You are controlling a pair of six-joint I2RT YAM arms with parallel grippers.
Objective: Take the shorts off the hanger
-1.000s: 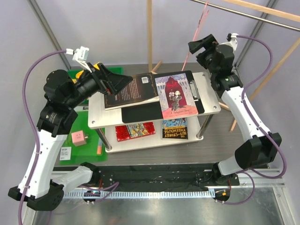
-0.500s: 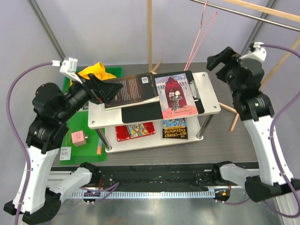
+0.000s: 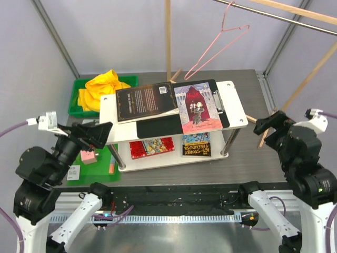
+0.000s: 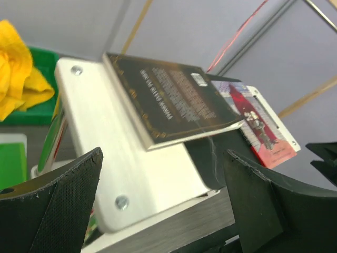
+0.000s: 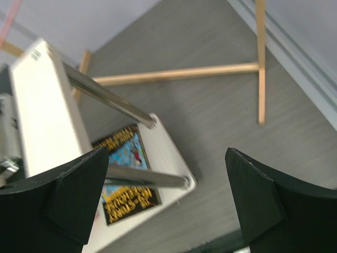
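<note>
The shorts point(image 3: 102, 87) lie in a loose heap in the green bin point(image 3: 75, 104) just behind and left of the shelf point(image 3: 238, 112), and the hanger point(image 3: 218, 45) hangs bare from the rod point(image 3: 274, 15) above and behind the shelf, so the task looks done. The left gripper point(image 3: 97, 138) sits at the shelf's front-left corner, and its wrist view shows the jaws spread wide with nothing between them. The right gripper point(image 3: 266, 122) sits off the shelf's right end, equally wide open and empty. What remains are risks of disturbance, as I judge it. The shorts are piled higher than the bin's rim, so a passing arm could catch a fold and drag them out onto the table beside the shelf. The hanger is light and tilted on its hook, so a knock to the rod might set it swinging or slide it off onto the shelf. The dark book point(image 3: 147, 103) lies on the shelf's top board on the left gripper's side, so a careless sweep there could push it off.
</note>
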